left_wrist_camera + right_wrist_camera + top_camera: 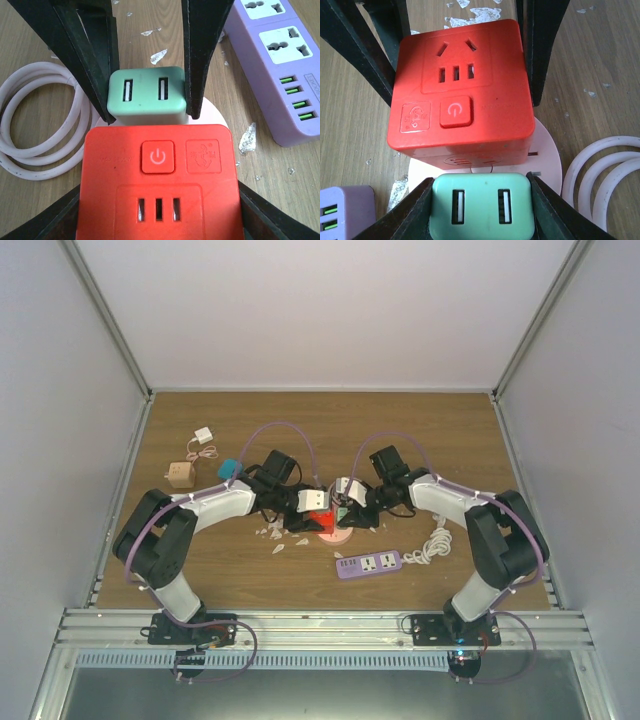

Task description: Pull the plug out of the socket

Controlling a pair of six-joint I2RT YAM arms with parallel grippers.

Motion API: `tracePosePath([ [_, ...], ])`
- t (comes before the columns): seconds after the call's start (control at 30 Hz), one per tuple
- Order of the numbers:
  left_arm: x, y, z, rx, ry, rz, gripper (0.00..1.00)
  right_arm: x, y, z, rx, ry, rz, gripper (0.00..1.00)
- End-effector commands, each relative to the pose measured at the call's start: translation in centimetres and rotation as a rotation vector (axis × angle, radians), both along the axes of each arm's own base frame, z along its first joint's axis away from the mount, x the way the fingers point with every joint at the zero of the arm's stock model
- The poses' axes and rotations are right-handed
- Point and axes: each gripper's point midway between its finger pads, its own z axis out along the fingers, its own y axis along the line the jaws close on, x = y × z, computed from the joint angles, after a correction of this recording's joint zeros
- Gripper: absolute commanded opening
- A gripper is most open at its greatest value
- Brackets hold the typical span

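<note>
A red cube socket (159,180) with a power button stands on a round pink base (547,155) at mid-table (325,524). My left gripper (160,200) is shut on the cube's sides; its fingers (540,50) show in the right wrist view. A mint-green two-port USB plug (482,207) sits apart from the cube's side face. My right gripper (482,210) is shut on it; its fingers (200,60) flank the plug (146,96) in the left wrist view. Whether the prongs are still in the socket is hidden.
A purple power strip (368,564) lies just in front of the cube, its coiled white cable (432,545) to the right. A white charger (203,436), a tan cube (181,474) and a teal block (229,469) sit far left. White flakes (275,535) litter the wood.
</note>
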Motion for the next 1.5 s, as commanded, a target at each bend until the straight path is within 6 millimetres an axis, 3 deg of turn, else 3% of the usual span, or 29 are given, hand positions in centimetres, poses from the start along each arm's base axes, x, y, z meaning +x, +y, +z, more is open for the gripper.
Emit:
tracePosePath([
  [0.0,-1.0,2.7,-5.5,0.223,0.050,0.046,0.29,0.7,3.3,7.3,0.265,-0.010,0.079,0.10],
  [0.23,-1.2,2.9,-5.8,0.239,0.055,0.040,0.28,1.2,2.8,8.0,0.299,0.022,0.061,0.10],
  [0.67,-1.0,2.7,-6.3,0.261,0.133,0.045,0.27,-0.9,2.5,6.2,0.172,-0.295,0.153,0.08],
  [0.87,-0.9,2.7,-6.0,0.254,0.125,0.043,0.29,-0.3,2.5,6.2,0.178,-0.214,0.114,0.08],
  [1.0,-0.1,2.2,-3.8,0.186,0.115,0.063,0.48,1.0,1.3,6.0,0.185,-0.159,0.060,0.08],
  [1.17,1.1,1.1,0.7,0.061,0.070,0.075,0.78,2.0,0.4,7.0,0.236,-0.113,0.018,0.08],
  [1.3,2.4,0.4,4.4,-0.046,0.036,0.095,0.86,2.8,0.1,8.9,0.302,-0.080,0.003,0.09],
  [1.47,3.1,0.0,8.8,-0.190,0.060,0.091,0.84,3.4,-0.5,12.1,0.418,-0.066,0.013,0.09],
])
